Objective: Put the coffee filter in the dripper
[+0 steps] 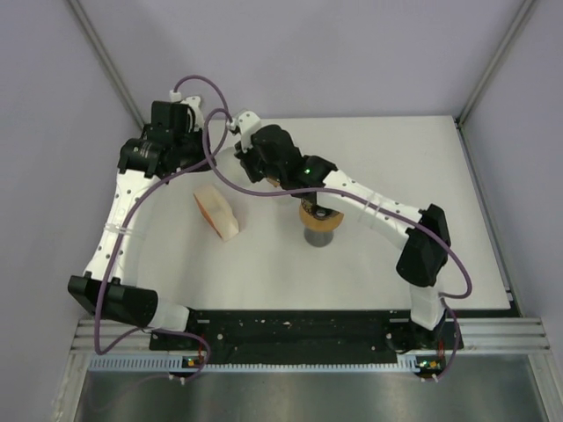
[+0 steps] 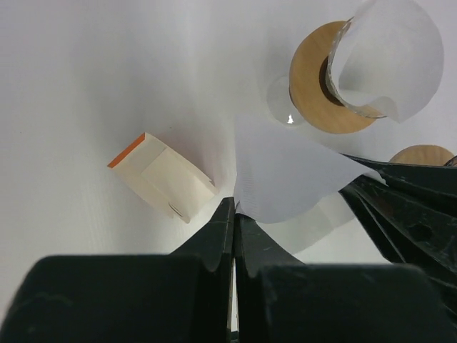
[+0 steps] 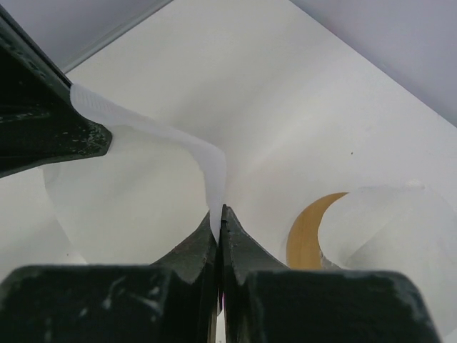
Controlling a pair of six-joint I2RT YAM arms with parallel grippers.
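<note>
So both my grippers are pinched fully shut on the same thin white paper coffee filter (image 2: 285, 175). My left gripper (image 2: 234, 214) has one corner clamped tight between its jaws. My right gripper (image 3: 219, 221) has another edge, and the sheet is spread between the two over the white table (image 2: 86, 71). The dripper with the round wooden collar (image 2: 314, 86) sits ahead and to the right of the left jaws, so the filter isn't in it. Something white and curled is in its mouth. The cream cardboard box with the orange end (image 2: 161, 179) lies ahead-left of those jaws, apart from the filter.
</note>
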